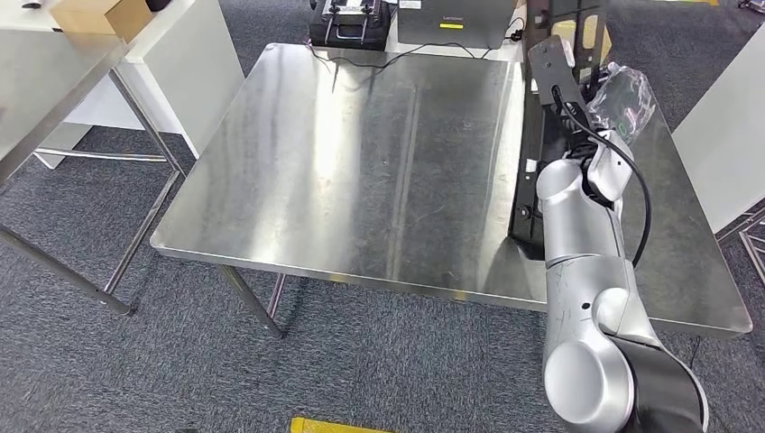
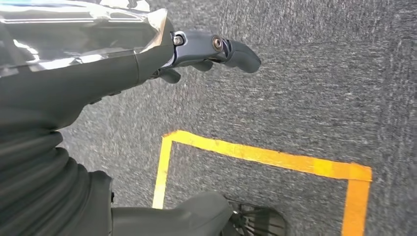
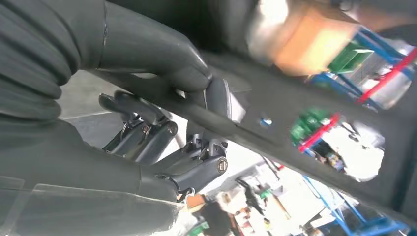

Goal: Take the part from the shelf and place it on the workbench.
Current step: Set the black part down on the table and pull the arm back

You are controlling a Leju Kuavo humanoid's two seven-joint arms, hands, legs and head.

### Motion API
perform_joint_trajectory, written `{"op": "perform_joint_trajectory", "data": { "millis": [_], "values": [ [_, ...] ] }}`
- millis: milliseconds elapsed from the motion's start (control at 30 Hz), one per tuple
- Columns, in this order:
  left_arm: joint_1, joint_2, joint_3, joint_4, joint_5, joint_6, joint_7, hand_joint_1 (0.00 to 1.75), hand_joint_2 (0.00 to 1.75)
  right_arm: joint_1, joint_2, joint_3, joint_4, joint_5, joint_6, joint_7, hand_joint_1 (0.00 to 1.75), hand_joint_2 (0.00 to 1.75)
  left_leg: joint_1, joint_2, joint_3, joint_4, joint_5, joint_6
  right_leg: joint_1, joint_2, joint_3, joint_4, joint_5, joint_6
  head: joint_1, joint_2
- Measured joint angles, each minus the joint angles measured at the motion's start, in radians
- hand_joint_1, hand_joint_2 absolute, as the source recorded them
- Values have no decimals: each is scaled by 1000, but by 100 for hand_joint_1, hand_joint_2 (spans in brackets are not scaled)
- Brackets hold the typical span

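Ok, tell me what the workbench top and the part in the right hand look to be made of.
Workbench: looks like brushed stainless steel; it shows streaky reflections and a bright sheen.
Part: a flat black panel with a matte finish and a cut-out hole, held by the right hand; painted metal or plastic, I cannot tell which.

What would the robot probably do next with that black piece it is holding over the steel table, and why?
Probably lower it flat onto the workbench and let go. The right hand grips the long black part, which stands on edge at the bench's right side, its lower end near the steel surface, so the placing looks unfinished.
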Motion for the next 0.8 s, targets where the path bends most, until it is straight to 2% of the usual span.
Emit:
{"op": "perform_joint_trajectory", "data": {
  "millis": [267, 400, 467, 600, 800],
  "values": [
    [-1, 1, 36, 0, 43, -9, 2, 0, 175, 0, -8, -35, 54, 79, -13, 33, 175, 175, -1, 1, 11, 0, -2, -3, -1, 0, 14, -3, -1, -1, 0, 0],
    [-2, 1, 60, 0, 67, -5, 14, 0, 175, -2, -4, -35, 73, 92, -14, 43, 0, 0, -1, 1, 16, 0, -3, -3, -1, 0, 21, -5, -1, -1, 0, 0],
    [-3, 1, 76, 0, 89, 7, 27, 0, 175, 2, 4, -31, 85, 93, -10, 52, 0, 0, -1, 1, 17, 0, -3, -3, -1, 0, 22, -5, -1, -1, 0, 0],
    [-4, 1, 105, 0, 113, 49, 54, 0, 0, 12, 29, -14, 109, 94, -4, 71, 0, 0, -2, 1, 17, 0, -3, -3, -2, 0, 22, -5, -1, -1, 0, 0],
    [-5, 0, 138, 0, 132, 79, 114, 0, 0, 16, 74, 20, 152, 94, 4, 72, 0, 0, -2, 2, 17, 0, -3, -3, -2, 0, 20, -5, -1, -1, 0, 0]
  ]
}}
